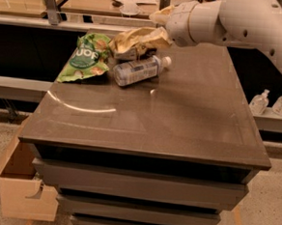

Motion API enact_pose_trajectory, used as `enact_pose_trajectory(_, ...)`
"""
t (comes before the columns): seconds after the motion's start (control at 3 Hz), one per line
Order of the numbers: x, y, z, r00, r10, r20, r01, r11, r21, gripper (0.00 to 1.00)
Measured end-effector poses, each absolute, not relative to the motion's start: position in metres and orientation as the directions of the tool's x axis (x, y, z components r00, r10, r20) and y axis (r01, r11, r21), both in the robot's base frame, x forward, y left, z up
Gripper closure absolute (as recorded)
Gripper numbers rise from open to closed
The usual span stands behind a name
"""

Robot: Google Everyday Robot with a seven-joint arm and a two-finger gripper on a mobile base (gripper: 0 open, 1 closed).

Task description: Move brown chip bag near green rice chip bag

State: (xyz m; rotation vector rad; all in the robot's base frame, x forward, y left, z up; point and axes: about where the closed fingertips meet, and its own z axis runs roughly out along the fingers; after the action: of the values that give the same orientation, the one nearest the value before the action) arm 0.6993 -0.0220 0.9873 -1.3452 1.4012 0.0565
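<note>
Gripper (162, 34) at far edge of bench (179, 112), fingers open, brown bag (136, 40) let go, just beside green bag (84, 57). Only moving away left.

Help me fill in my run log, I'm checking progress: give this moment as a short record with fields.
gripper: over the table's far edge, at the brown chip bag's right end
brown chip bag: crumpled, just behind the bottle, close beside the green rice chip bag
green rice chip bag: lying on the table, left of the bottle in the view
bottle: clear plastic, on its side, cap pointing right
table: dark top
</note>
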Motion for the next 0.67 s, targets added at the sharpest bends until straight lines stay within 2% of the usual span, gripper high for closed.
enact_pose_trajectory(0.33, 0.688, -0.047, 0.995, 0.269, -0.659, -0.702, -0.700, 0.367, -0.613, 0.00)
enact_pose_trajectory(0.67, 0.690, -0.098, 1.014, 0.211, -0.663, -0.719, -0.650, 0.454, -0.609, 0.00)
